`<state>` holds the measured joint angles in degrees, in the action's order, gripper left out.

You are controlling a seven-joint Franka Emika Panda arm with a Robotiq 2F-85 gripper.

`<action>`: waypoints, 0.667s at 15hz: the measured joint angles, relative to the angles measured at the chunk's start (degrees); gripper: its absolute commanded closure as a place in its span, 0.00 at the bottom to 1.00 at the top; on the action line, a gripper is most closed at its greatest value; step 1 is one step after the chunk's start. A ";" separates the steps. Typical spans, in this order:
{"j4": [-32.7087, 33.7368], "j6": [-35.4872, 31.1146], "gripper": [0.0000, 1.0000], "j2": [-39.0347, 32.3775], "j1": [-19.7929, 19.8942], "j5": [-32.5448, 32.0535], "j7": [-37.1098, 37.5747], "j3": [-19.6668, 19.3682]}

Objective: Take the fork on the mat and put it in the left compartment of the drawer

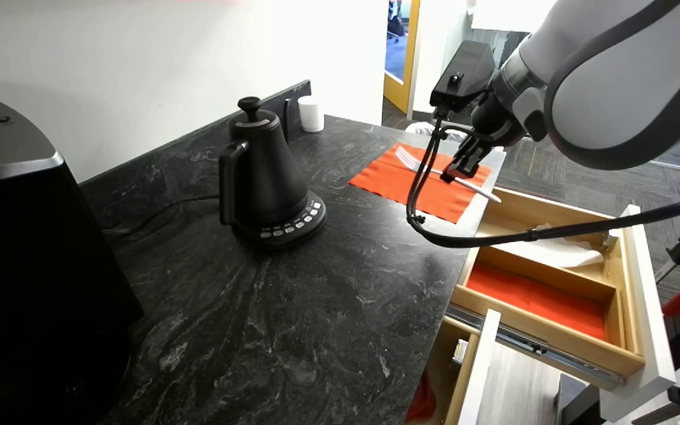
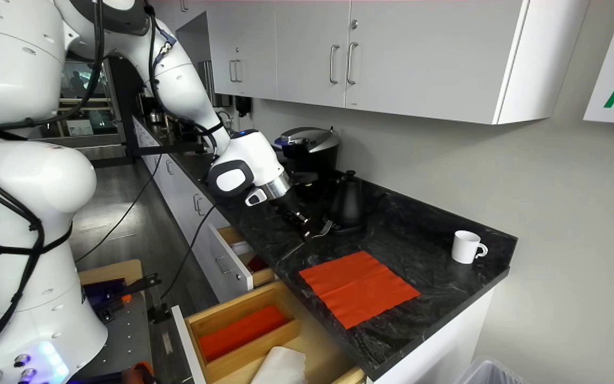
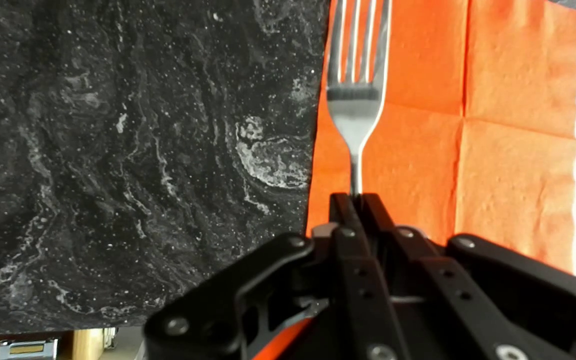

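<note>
My gripper (image 3: 353, 199) is shut on the silvery fork (image 3: 356, 112), gripping its handle with the tines pointing away. The gripper (image 1: 459, 173) and fork (image 1: 409, 159) are raised off the counter; the fork also shows in an exterior view (image 2: 325, 228). The orange-red mat (image 2: 359, 290) lies flat on the dark counter with nothing on it; it also shows in the wrist view (image 3: 515, 185) and an exterior view (image 1: 441, 199). The wooden drawer (image 1: 651, 321) is open below the counter edge. Its left compartment (image 1: 532, 298) has a bare orange-red floor, also visible in an exterior view (image 2: 243, 333).
White paper (image 2: 280, 367) lies in the pale-floored section. A lower drawer (image 2: 228, 266) also stands open. A black kettle (image 1: 266, 171), a white mug (image 2: 465, 247) and a coffee machine (image 1: 33, 248) stand on the counter. Cabinets (image 2: 419, 58) hang above.
</note>
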<state>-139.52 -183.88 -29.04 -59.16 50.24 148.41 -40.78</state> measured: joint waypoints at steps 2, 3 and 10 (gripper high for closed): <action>0.00 0.00 0.92 0.00 -0.02 0.00 0.00 0.00; 0.00 0.00 0.95 0.00 -0.02 0.00 0.00 -0.01; -3.13 -1.36 0.95 -0.27 -1.18 0.80 -0.02 1.07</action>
<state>-142.65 -185.24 -29.31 -60.34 51.04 148.38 -39.71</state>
